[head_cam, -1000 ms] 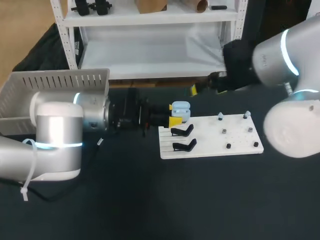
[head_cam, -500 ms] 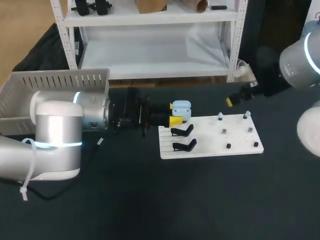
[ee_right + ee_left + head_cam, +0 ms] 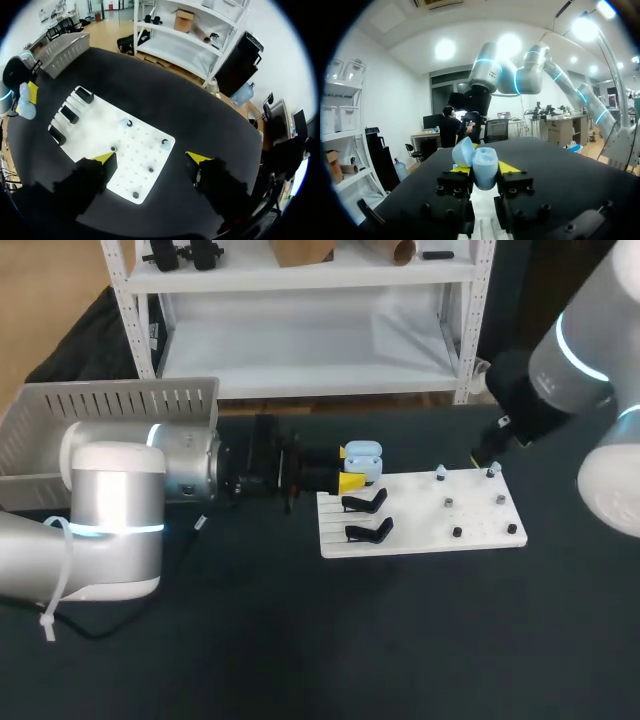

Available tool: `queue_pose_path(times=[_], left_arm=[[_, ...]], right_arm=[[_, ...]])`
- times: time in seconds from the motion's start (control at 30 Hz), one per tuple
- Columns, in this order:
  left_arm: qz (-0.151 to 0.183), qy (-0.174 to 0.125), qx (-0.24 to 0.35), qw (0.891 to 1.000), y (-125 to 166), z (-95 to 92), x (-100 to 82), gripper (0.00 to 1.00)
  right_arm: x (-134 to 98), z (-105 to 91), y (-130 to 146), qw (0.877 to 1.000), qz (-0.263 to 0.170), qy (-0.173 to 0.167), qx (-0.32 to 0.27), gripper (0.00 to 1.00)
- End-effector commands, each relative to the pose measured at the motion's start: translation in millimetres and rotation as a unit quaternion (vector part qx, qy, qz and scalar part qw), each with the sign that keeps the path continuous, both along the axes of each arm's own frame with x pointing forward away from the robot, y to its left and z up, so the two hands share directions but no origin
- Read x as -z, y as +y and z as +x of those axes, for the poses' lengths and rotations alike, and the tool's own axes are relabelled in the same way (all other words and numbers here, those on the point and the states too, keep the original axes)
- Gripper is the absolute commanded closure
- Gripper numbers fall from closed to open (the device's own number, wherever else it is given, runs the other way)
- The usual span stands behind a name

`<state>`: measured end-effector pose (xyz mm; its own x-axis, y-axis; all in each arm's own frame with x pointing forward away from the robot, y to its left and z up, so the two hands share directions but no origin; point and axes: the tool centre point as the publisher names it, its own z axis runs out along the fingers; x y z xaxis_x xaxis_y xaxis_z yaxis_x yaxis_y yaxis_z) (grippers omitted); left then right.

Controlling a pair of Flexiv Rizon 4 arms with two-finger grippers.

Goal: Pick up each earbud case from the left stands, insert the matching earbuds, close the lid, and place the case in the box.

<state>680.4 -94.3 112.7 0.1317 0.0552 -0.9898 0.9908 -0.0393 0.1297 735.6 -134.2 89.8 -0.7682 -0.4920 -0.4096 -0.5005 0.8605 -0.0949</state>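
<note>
My left arm lies level over the table, its gripper [image 3: 484, 169] clamped from both sides on the light-blue earbud case [image 3: 482, 159] (smooth, rounded, lid hinged open), just beside the flat white pegged board [image 3: 420, 532]. My right arm angles down above the board's far corner, its gripper [image 3: 150, 158] fingers spread wide.
</note>
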Motion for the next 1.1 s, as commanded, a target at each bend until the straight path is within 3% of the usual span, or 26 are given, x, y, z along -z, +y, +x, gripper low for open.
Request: queue_pose_path(times=[0.03,0.13,0.2,0.3,0.5,0.53,0.6,0.7,1.1], left_arm=[[-0.001,-0.001,-0.001,1.0,-0.3,-0.1,0.5,1.0],[-0.001,-0.001,-0.001,1.0,-0.3,-0.1,0.5,1.0],[-0.001,-0.001,-0.001,1.0,-0.3,-0.1,0.5,1.0],[-0.001,-0.001,-0.001,1.0,-0.3,-0.1,0.5,1.0],[-0.001,-0.001,-0.001,1.0,-0.3,-0.1,0.5,1.0],[-0.001,-0.001,-0.001,1.0,-0.3,-0.1,0.5,1.0],[-0.001,-0.001,-0.001,1.0,-0.3,-0.1,0.5,1.0],[-0.001,-0.001,-0.001,1.0,-0.3,-0.1,0.5,1.0],[-0.001,-0.001,-0.001,1.0,-0.3,-0.1,0.5,1.0]], right_arm=[[12.3,6.1,5.4,0.999,-0.03,-0.007,0.011,0.13],[18.2,8.5,5.1,0.999,-0.033,-0.002,0.008,0.18],[22.4,11.2,4.5,0.999,-0.035,0.003,0.008,0.17],[29.9,16.2,1.5,0.999,-0.04,0.01,0.009,0.3],[39.8,23.6,-9.4,0.999,-0.04,0.02,0.021,0.35],[40.9,24.5,-11.0,0.999,-0.039,0.021,0.022,0.52],[42.8,26.1,-13.3,0.999,-0.037,0.023,0.025,0.61],[44.2,27.7,-14.1,0.999,-0.034,0.023,0.026,0.55],[53.1,27.9,-14.6,0.999,-0.027,0.031,0.02,0.54]])
